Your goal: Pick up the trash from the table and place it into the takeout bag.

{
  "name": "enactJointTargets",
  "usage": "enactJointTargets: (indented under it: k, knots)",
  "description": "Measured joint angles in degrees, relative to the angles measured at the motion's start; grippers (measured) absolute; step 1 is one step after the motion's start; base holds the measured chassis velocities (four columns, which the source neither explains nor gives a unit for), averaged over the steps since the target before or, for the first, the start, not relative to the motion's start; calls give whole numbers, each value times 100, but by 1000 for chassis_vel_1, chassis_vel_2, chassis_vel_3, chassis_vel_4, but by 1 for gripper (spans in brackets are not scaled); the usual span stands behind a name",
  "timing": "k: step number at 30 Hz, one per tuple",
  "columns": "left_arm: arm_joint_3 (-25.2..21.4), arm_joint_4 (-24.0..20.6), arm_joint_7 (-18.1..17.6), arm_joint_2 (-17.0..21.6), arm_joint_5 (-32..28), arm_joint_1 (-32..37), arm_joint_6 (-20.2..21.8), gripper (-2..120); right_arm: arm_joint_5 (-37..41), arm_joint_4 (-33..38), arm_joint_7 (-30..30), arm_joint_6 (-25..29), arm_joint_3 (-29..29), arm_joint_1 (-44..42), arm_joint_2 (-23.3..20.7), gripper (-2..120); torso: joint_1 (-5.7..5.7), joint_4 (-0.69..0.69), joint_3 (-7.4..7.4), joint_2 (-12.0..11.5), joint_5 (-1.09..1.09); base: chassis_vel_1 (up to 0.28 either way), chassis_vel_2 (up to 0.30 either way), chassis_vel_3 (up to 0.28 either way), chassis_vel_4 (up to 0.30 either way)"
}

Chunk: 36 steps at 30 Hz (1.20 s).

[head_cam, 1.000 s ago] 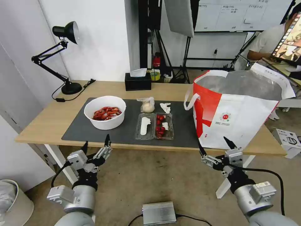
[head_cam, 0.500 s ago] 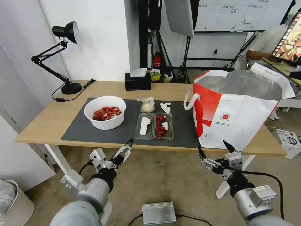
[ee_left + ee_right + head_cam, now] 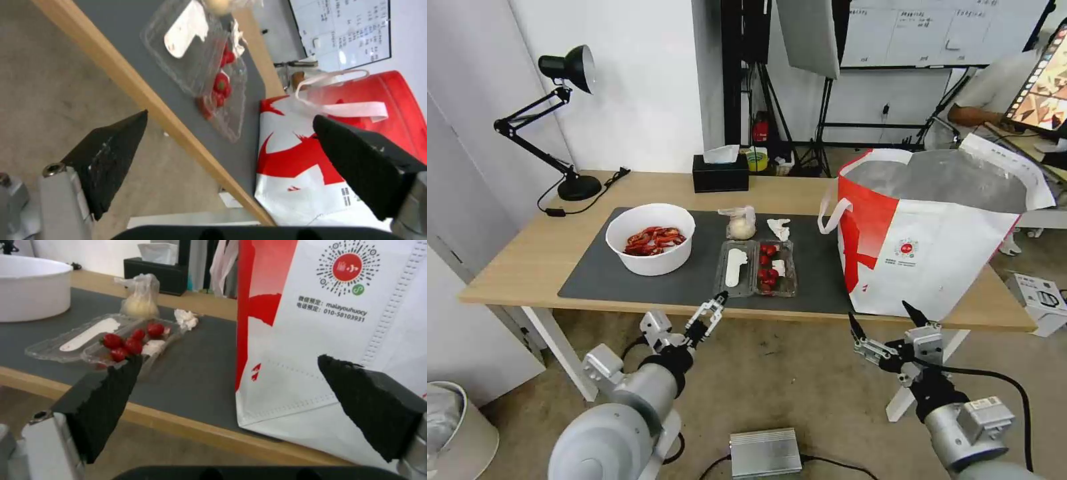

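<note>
The clear plastic two-part tray (image 3: pixel 755 268) lay on the dark grey mat (image 3: pixel 594 280) near the mat's front edge, one half holding red bits and the other a white strip. Just behind the tray sat the small knotted clear bag (image 3: pixel 740 223), and beside that bag, toward the takeout bag, the crumpled white tissue (image 3: pixel 779 229). The white round bowl (image 3: pixel 650 239) of red crayfish shells stood on the mat on the tray's other side, apart from it. The takeout bag (image 3: pixel 934 233) stood upright and open on the table (image 3: pixel 514 260), off the mat's end nearest the tissue, its foil lining showing and a white strap handle hanging toward the tray.

The left gripper (image 3: pixel 712 312) hung above and just in front of the table's front edge, roughly in line with the tray, its tip pointing toward the table; the left wrist view showed its jaws spread wide with nothing between them. The right gripper (image 3: pixel 886 321) hung in front of the takeout bag, above tabletop height, jaws likewise spread and empty. A black tissue box (image 3: pixel 720 175) stood at the table's far edge behind the tray.
</note>
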Motion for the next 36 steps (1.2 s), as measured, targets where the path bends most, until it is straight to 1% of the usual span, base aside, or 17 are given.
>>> enactJointTargets:
  k: [8, 18, 29, 36]
  knots:
    - [277, 310, 0, -168, 34, -386, -137, 100, -24, -54, 1, 0, -9, 21, 18, 100, 0, 0, 0, 0, 1, 0, 0, 0, 0]
    - [573, 676, -15, -202, 39, -837, -179, 100, -157, -117, -4, 9, -62, 34, 111, 100, 0, 0, 0, 0, 0, 0, 0, 0, 0]
    - [765, 1020, -190, -191, -180, -1360, -193, 100, -249, -161, -17, 31, -79, 41, 206, 100, 0, 0, 0, 0, 0, 0, 0, 0, 0]
    - [958, 1250, -394, -252, -267, -1661, -190, 100, -296, -165, -23, 39, -79, 33, 271, 100, 0, 0, 0, 0, 0, 0, 0, 0, 0]
